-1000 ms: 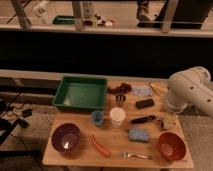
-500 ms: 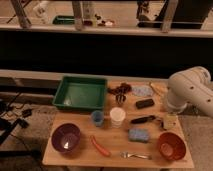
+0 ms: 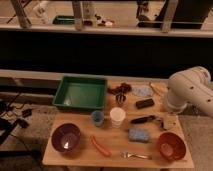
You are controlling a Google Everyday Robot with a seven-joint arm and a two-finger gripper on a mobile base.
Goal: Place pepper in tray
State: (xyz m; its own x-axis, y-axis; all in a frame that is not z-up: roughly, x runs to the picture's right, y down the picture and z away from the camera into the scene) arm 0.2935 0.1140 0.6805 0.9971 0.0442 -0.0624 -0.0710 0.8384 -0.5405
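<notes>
Pepper (image 3: 100,146) lay near the table's (image 3: 118,142) front edge, just beside the purple bowl (image 3: 66,138), apart from the green tray (image 3: 80,93). The gripper (image 3: 167,121) hovered at the table's right side, jaws apart, empty.

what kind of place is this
Likely a robot test lab: a white robot arm, its gripper over the right end of a wooden table laid with a green tray, pepper and purple bowl; cables on the floor.
</notes>
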